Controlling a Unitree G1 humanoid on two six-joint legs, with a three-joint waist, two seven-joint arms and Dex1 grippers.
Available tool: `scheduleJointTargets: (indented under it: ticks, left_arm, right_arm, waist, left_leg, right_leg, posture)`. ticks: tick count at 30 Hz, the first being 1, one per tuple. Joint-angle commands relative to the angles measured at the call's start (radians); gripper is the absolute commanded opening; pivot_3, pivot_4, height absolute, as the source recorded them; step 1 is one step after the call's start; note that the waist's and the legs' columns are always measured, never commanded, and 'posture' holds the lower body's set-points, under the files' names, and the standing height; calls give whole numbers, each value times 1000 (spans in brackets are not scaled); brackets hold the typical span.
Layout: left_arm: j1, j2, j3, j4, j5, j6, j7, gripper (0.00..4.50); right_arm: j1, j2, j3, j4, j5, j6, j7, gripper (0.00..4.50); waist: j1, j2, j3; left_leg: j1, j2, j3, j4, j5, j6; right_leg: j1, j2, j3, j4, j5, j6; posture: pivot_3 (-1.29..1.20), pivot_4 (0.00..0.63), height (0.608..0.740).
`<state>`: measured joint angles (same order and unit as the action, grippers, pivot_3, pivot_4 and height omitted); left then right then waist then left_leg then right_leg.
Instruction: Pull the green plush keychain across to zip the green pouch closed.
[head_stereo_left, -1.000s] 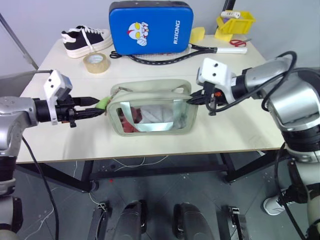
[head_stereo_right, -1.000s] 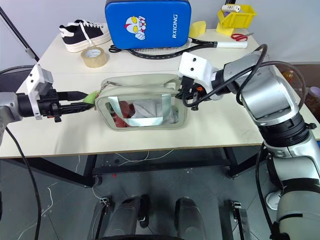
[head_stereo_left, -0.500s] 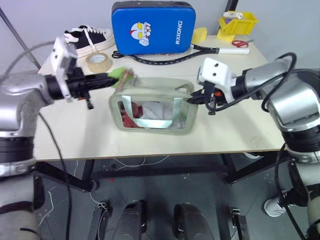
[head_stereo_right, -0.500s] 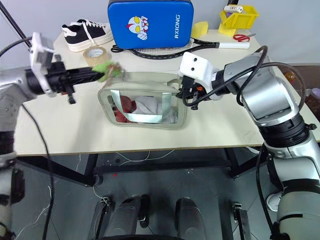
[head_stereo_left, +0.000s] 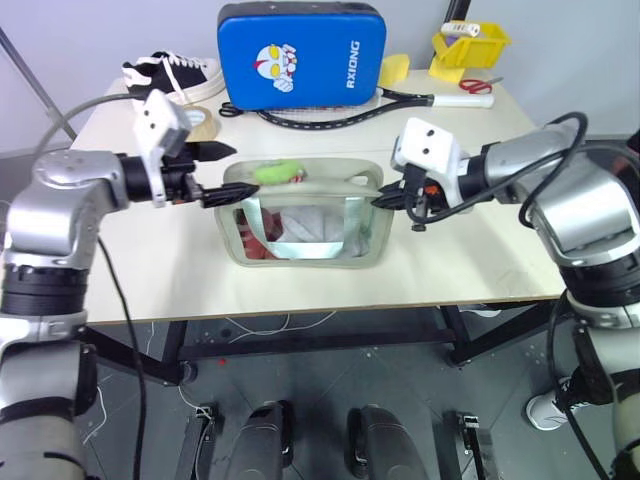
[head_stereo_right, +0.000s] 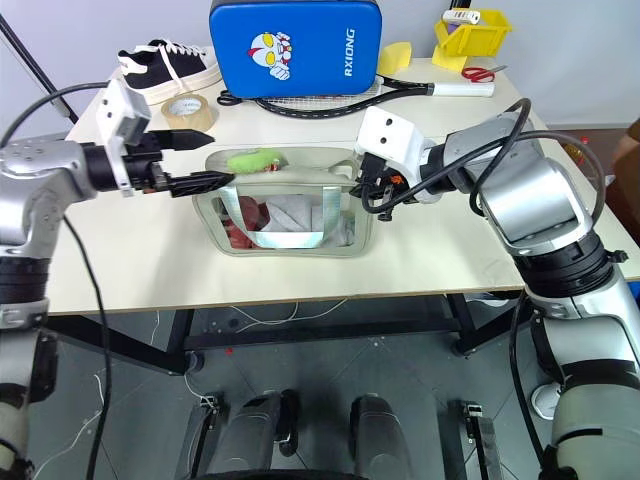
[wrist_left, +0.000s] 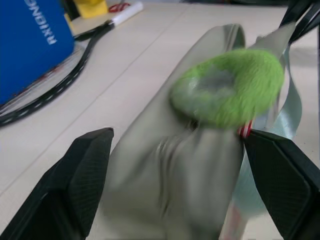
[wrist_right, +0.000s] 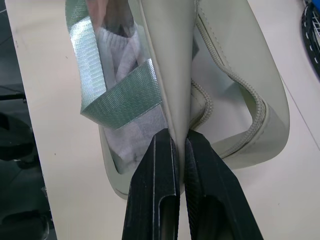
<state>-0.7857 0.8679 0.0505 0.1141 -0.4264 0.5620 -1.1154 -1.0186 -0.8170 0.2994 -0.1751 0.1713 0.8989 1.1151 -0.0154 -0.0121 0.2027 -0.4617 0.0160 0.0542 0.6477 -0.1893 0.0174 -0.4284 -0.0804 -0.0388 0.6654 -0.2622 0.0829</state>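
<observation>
At frame centre, the pale sage-green soft pouch (head_stereo_left: 300, 222) is pinched by the closed right gripper (head_stereo_left: 381, 201). The lime-green plush keychain (head_stereo_left: 277, 171) lies released on top, left gripper (head_stereo_left: 222, 175) spread wide. The zip appears unfinished.

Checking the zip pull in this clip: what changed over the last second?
The left gripper carried the green plush keychain across the green pouch toward the right gripper, then let go; its fingers now stand open, the keychain resting on the pouch top. The right gripper stayed clamped on the pouch's end.
</observation>
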Motion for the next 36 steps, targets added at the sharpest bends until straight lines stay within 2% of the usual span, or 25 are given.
scheduleJointTargets:
  ticks: [1, 3, 4, 10, 11, 13, 14, 18, 21, 23, 26, 28, 29, 31, 35, 36]
  left_arm:
    - [79, 43, 26, -86, -20, -8, -52, 4262]
    - [115, 44, 20, -105, -14, -13, -53, 3681]
    - [122, 36, 18, -108, -9, -20, -48, 3241]
    - [118, -2, 3, -99, 7, -31, -28, 49]
    - [117, -3, 3, -100, 10, -31, -25, 18]
    - [112, -8, -1, -92, 31, -30, 4, 0]
    - [110, -9, -1, -90, 38, -29, 13, 0]
    - [115, -9, -1, -104, 43, -26, 21, 0]
    - [122, -12, 0, -114, 41, -23, 23, 0]
    - [122, -15, 0, -117, 44, -22, 26, 0]
    - [125, -19, 1, -127, 44, -16, 33, 0]
    - [128, -20, 2, -137, 43, -11, 39, 0]
    - [129, -21, 3, -143, 41, -6, 42, 0]
    - [133, -20, 5, -151, 40, 0, 47, 0]
    - [139, -18, 6, -161, 37, 5, 52, 0]
    - [140, -18, 7, -161, 39, 4, 56, 0]
  right_arm:
    - [-10, -8, -40, -26, 10, -8, -13, 0]
    - [-13, -5, -39, -22, 12, -9, -16, 0]
    - [-14, -5, -38, -22, 13, -9, -16, 0]
    - [-19, -4, -38, -19, 16, -8, -20, 0]
    - [-19, -5, -38, -20, 16, -11, -21, 0]
    - [-11, -17, -54, -33, 30, -17, -7, 753]
    - [-7, -23, -60, -40, 39, -18, 0, 982]
    - [-57, 3, -188, -52, 165, -8, 32, 2989]
    - [-128, 87, -168, -21, 174, -28, -10, 4475]
    - [-157, 154, -109, 9, 151, -37, -38, 4475]
    - [-226, 303, 5, 167, 54, -88, -126, 4475]
    - [-254, 350, 54, 236, 9, -107, -143, 4475]
    - [-266, 371, 65, 271, -3, -113, -149, 4251]
    - [-286, 394, 80, 326, -26, -134, -156, 3618]
    - [-309, 410, 34, 352, 5, -104, -143, 1674]
    - [-308, 405, 23, 341, 15, -93, -138, 996]
  waist:
    - [1, 0, 0]
    - [4, 0, 0]
    - [6, 0, 0]
    - [4, 0, 0]
    - [3, 0, 0]
    - [3, 0, 0]
    - [4, 0, 0]
    - [5, 0, 0]
    - [0, 0, 0]
    - [-1, 0, 0]
    - [-5, 0, 0]
    - [1, 0, 0]
    - [6, 0, 0]
    - [9, 0, 0]
    - [4, 0, 0]
    - [3, 0, 0]
  left_leg:
    - [0, 0, 0, 0, 0, 0]
    - [0, 0, 0, 0, 0, 0]
    - [0, 0, 0, 0, 0, 0]
    - [0, -1, 0, 0, 0, 0]
    - [0, 0, 0, 0, 0, 0]
    - [0, 0, 0, 0, 0, 0]
    - [0, 0, 0, 0, 0, 0]
    - [0, -1, 0, 0, 0, 0]
    - [1, 0, 0, 0, 0, 0]
    - [1, 0, -1, 0, 0, 0]
    - [1, 0, 0, -1, 0, 0]
    - [1, 0, 0, 0, 0, 0]
    - [-1, 0, -1, 0, 0, 0]
    - [-2, -1, -1, 0, 0, 0]
    - [-2, -3, 0, 1, 0, 1]
    - [-2, -3, 0, 1, 0, 1]
  right_leg:
    - [0, 0, 0, 0, 0, 0]
    - [0, -1, 0, 0, 0, 0]
    - [0, -1, 0, 0, 0, 0]
    - [1, -1, 0, -1, 0, 0]
    - [0, -1, 0, -1, 0, 0]
    - [0, -1, 0, 0, 0, 0]
    - [0, -1, 0, 0, 0, 0]
    - [1, -1, 0, 0, 0, 0]
    - [1, -1, 0, 0, 0, 0]
    - [1, 0, 0, 0, 0, 0]
    - [1, 0, 0, 0, 0, 0]
    - [0, 0, 0, 1, 0, 0]
    - [0, 0, 0, 1, 0, 0]
    - [0, -1, 0, 0, 0, 0]
    - [0, -2, 0, -1, 2, 2]
    - [0, -2, 0, -1, 2, 2]
  posture:
    - [0, 150, 740]
    - [0, 150, 740]
    - [0, 150, 740]
    - [0, 150, 740]
    - [0, 150, 740]
    - [0, 150, 740]
    - [0, 150, 740]
    - [0, 150, 740]
    - [0, 150, 740]
    - [0, 150, 740]
    - [0, 150, 740]
    - [0, 150, 740]
    - [0, 150, 740]
    - [0, 150, 740]
    - [0, 150, 740]
    - [0, 150, 740]
